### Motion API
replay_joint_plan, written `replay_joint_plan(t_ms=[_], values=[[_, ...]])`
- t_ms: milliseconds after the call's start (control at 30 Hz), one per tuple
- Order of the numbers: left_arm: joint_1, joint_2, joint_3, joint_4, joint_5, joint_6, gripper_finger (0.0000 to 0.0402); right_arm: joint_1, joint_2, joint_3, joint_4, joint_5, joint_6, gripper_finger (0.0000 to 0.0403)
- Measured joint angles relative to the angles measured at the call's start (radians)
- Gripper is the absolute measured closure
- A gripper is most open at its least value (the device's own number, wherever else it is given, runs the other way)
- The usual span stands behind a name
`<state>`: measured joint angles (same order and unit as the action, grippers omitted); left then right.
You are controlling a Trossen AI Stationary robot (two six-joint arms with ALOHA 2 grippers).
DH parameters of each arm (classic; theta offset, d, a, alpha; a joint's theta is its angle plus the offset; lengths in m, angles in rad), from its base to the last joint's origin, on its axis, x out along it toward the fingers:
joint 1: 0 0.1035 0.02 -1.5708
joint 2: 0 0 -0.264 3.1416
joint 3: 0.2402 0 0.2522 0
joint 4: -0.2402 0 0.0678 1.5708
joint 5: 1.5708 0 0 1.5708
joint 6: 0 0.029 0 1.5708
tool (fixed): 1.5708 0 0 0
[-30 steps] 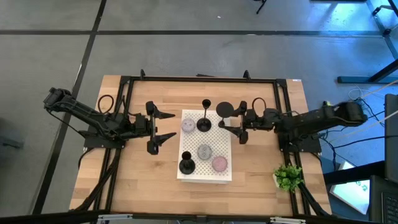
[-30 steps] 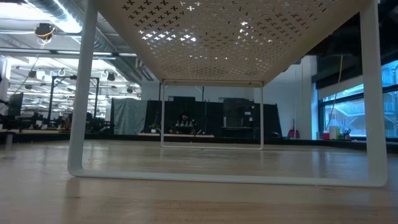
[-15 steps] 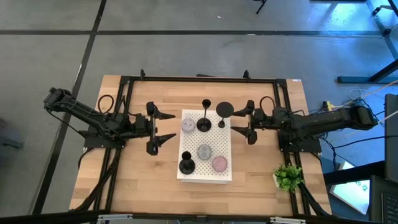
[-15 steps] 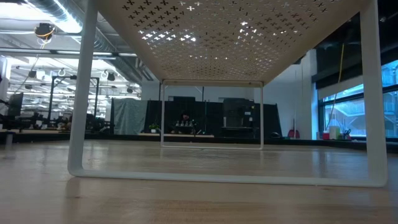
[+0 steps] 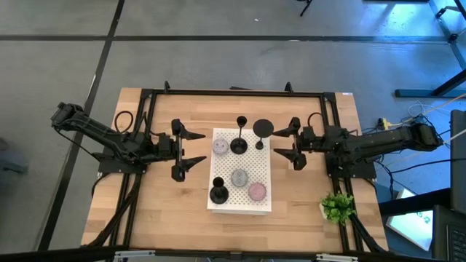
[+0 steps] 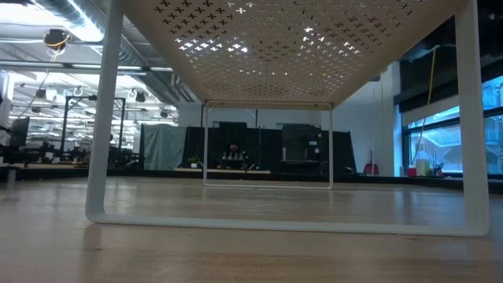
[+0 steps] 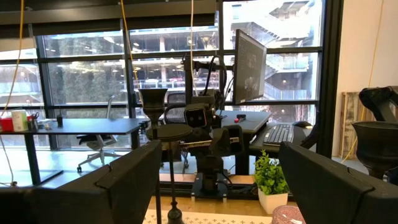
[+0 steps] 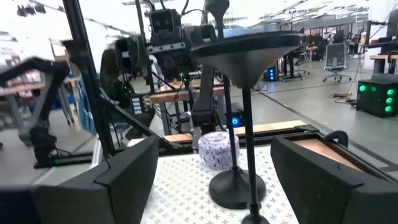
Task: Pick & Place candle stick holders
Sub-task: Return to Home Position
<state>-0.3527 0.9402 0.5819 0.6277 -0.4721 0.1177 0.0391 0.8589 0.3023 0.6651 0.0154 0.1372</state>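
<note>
**High view:** right gripper (image 5: 284, 143) is empty, fingers spread wide, sitting just off one edge of the white shelf (image 5: 258, 166). The dish-top holder (image 5: 263, 129) stands right ahead of its fingertips, near but not touching. The cup-top holder (image 5: 239, 144) is just past that, further from the hand. The third holder (image 5: 218, 193) is well off to the side, closer to the left gripper (image 5: 192, 149), which waits off the opposite edge, also spread wide and empty. All three are upright on the shelf, so placing looks done; I read this as the retreat to home. Three candles (image 5: 239, 177) share the deck, with the holders set in the gaps between them, probably so the bases sit flat and clear.

**Low view:** only the shelf's underside shows: a thin white sheet punched with small crosses, on white tube legs standing on the pale wood table (image 6: 236, 251). No gripper or holder at this level.

**Left wrist view:** own fingers are wide with nothing between them. Slim matte-black stems stand ahead, and the third holder's cup is close on one side. The right arm faces back from beyond. It's backlit by windows, so I can't sort which stem carries which top.

**Right wrist view:** the dish-top holder is dead ahead between the spread fingers. It has a broad shallow dish on a pencil-thin stem, so I'd guess it's top-heavy and easily knocked, hence the generous clearance. The cup-top holder's round flat base sits behind it, with a pale candle (image 8: 217, 149) beyond.
</note>
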Motion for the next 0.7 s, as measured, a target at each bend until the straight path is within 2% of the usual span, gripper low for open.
replay_joint_plan(t_ms=[333, 700], values=[[0.000, 0.000, 0.000, 0.000, 0.000, 0.000, 0.0080, 0.000, 0.000, 0.000, 0.026, -0.005, 0.015, 0.0090], [0.000, 0.000, 0.000, -0.003, -0.001, 0.009, 0.0080, -0.018, -0.004, 0.000, 0.024, -0.142, 0.028, 0.0090]])
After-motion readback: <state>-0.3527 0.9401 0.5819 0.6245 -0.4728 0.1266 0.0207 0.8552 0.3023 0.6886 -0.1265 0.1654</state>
